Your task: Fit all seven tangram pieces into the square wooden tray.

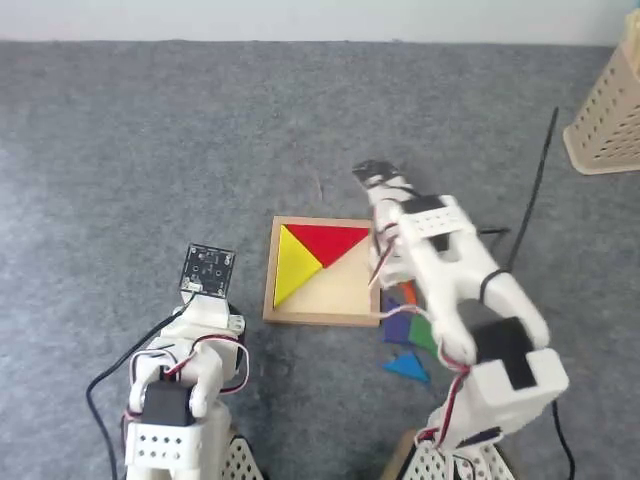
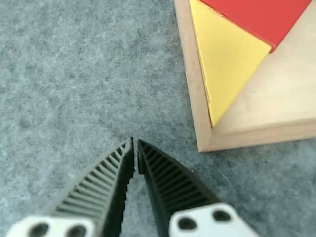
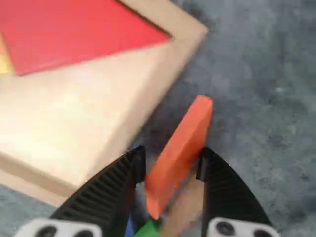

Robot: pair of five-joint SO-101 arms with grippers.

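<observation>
tray [image 1: 320, 316]: pale plain wood
red triangle [image 1: 325, 243]: solid red
yellow triangle [image 1: 293, 265]: solid yellow
orange piece [image 3: 180, 148]: bright orange
blue triangle [image 1: 407, 367]: blue
counter [image 1: 150, 150]: mottled grey

We see a grey, mottled, felt-like carpet surface [image 1: 150, 130] covering the table from the near edge to the far one. Along the far side runs a pale, plain strip of wall [image 1: 300, 18]. At the far right stands a beige perforated plastic container [image 1: 610, 110], partly cut off. A thin black cable [image 1: 534, 190] trails over the carpet on the right. The light is soft and even, and shadows are faint.
</observation>
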